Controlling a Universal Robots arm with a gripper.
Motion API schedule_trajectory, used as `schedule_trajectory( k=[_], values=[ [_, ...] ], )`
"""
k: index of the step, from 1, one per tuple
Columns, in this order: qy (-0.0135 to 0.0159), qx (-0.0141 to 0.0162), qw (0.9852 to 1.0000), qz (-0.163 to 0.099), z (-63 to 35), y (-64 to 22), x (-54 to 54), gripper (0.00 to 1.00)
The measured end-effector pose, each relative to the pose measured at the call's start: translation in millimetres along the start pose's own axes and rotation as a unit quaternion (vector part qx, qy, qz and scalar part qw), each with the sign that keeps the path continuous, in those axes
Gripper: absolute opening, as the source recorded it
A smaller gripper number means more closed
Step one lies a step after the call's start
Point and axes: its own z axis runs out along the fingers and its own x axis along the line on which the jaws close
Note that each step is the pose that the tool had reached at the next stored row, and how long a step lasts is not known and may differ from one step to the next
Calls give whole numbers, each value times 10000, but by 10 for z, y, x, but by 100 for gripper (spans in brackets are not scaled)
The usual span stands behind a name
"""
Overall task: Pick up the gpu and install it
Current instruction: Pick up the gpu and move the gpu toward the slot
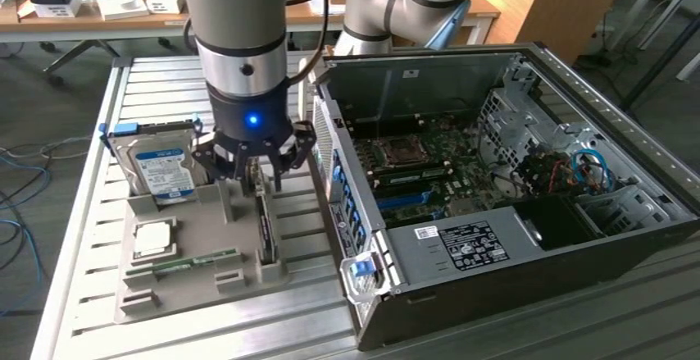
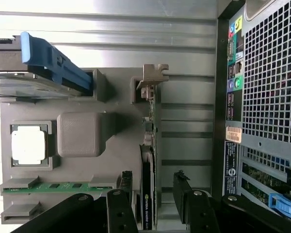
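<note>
Standing by the bench: the gripper (image 1: pixel 258 181) hangs straight down over the grey fixture tray (image 1: pixel 202 227), fingers (image 2: pixel 126 189) spread wide w/ nothing in them. They're lined up on the gpu (image 2: pixel 149 165), one finger to each side of the card. In the wrist view there's a gap on both sides, so no contact that I can see.

The gpu stands on edge in its slot along the tray's side nearest the PC case (image 1: pixel 460 294). It's thin and near-black, w/ its light metal bracket (image 2: pixel 153 77) at the end level w/ the hard drive (image 1: pixel 162 170).

Rest of the tray:
- The hard drive (blue frame, silver face) stands upright at the far corner.
- A CPU (image 1: pixel 153 239) lies flat in its pocket.
- A green memory stick (image 1: pixel 184 263) lies in a groove next to the CPU.

The case lies w/ its open side up on the slatted metal table (image 1: pixel 153 81), just to the exterior view's right of the tray, motherboard (image 1: pixel 438 163) exposed.
</note>
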Motion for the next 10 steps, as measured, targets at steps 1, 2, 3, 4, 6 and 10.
schedule_trajectory(
  k=[1, 2, 3, 4, 6, 10],
  values=[
    [1, 4, 10000, -3, 0, -10, 0, 47],
    [1, 7, 10000, -4, 0, -21, 0, 47],
    [1, 10, 10000, -5, 1, -32, 0, 47],
    [1, 13, 10000, -4, 0, -43, 1, 47],
    [2, 18, 10000, -5, 0, -65, 0, 47],
    [2, 23, 10000, -5, 1, -104, 0, 47]
  ],
)
